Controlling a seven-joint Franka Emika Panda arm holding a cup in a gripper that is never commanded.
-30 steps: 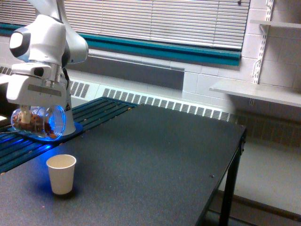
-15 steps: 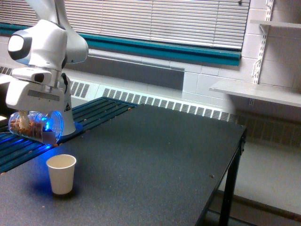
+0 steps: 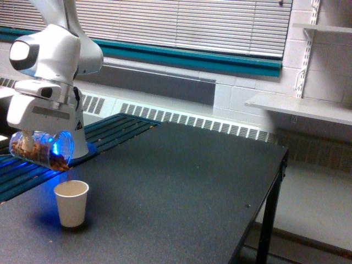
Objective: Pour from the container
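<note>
Where it hangs, gripper [image 3: 39,138] clamps tilted container [image 3: 41,149].

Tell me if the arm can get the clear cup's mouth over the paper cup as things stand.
Probably yes. The claw holds the container tipped on its side, its mouth just above and slightly to the exterior view's left of the paper cup. Nothing stands between them on the table.

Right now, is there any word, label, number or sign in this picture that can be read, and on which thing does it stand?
No text can be read in the exterior view.
Robot arm: a small dark triangular mark sits on its base, too blurred to read.
Paper cup: plain, no print visible.
Clear container in the gripper: no label visible.
</note>
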